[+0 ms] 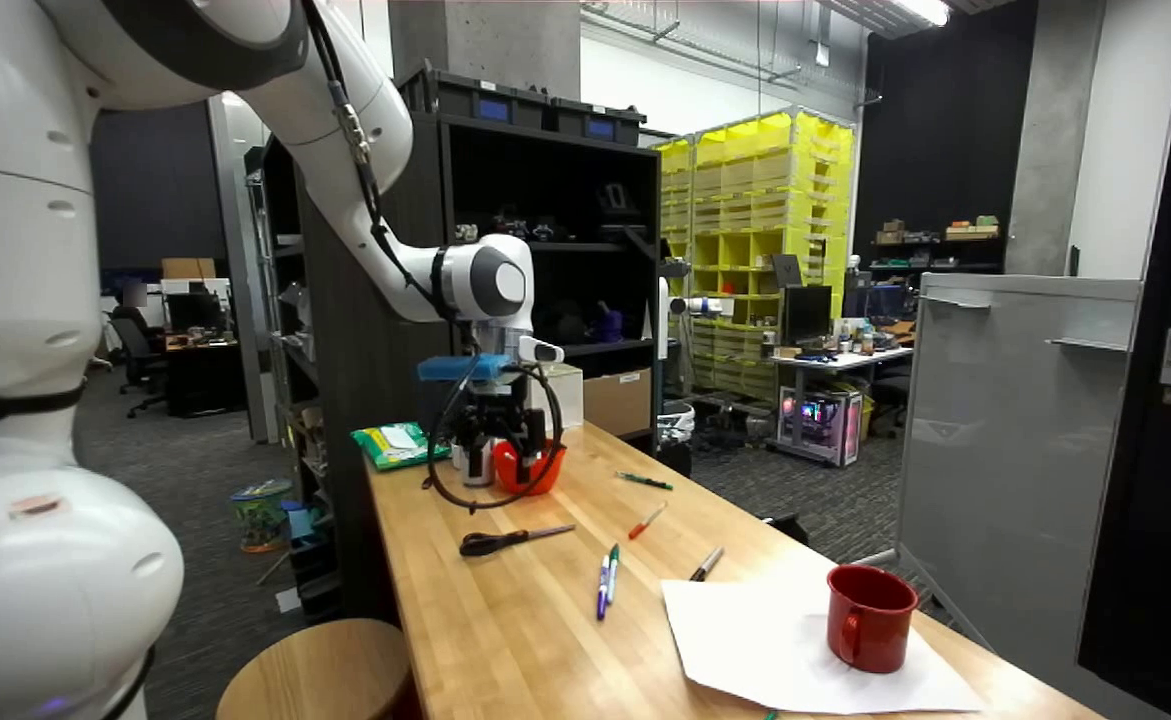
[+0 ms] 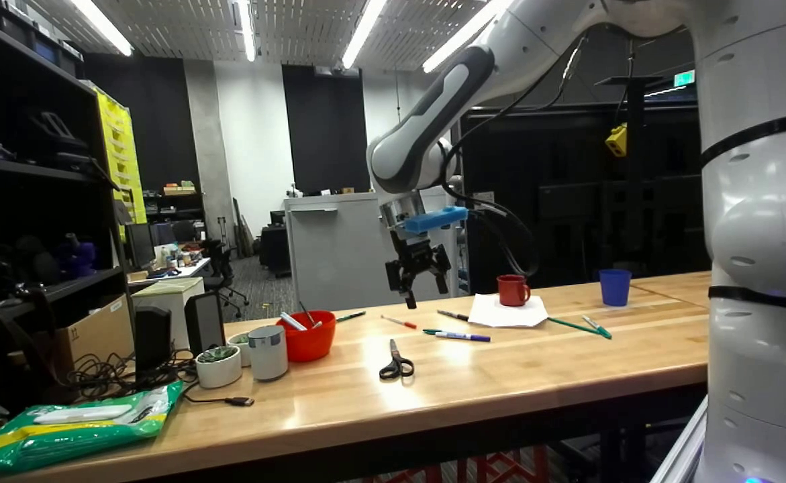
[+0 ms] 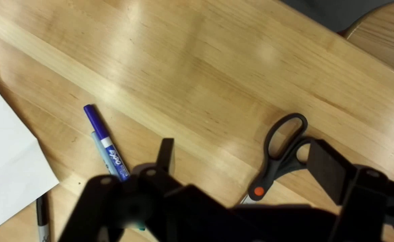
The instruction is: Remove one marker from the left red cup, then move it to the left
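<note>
Gripper spread and empty, I should dip into the wide red cup and gently pinch just one marker.

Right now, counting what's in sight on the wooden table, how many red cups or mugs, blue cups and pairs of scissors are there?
Red cups or mugs: 2 (squat red cup, handled red mug)
Blue cups: 1 (blue cup)
Scissors: 1 (black-handled scissors)
Total: 4

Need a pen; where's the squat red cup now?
In an exterior view, the squat red cup sits left of center, just right of the gray cup and left of the scissors.
</note>
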`<state>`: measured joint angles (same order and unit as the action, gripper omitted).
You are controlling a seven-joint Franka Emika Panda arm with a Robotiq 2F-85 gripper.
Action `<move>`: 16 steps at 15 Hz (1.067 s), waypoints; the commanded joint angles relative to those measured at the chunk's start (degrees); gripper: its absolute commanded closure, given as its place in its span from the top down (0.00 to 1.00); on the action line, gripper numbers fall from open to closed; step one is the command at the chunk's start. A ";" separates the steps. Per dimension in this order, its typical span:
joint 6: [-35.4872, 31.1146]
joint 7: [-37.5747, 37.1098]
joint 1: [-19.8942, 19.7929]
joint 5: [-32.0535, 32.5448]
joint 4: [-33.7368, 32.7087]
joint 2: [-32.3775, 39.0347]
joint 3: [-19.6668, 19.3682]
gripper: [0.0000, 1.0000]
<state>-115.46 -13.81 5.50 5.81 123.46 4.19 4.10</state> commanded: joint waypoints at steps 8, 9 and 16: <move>10.30 -15.85 2.56 0.57 -13.56 3.63 1.37 1.00; 9.81 -17.36 2.61 0.09 -13.56 3.37 1.30 1.00; -8.91 -19.90 2.11 4.07 -7.40 1.03 0.69 1.00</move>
<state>-115.24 -35.95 7.41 6.73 111.87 7.22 5.24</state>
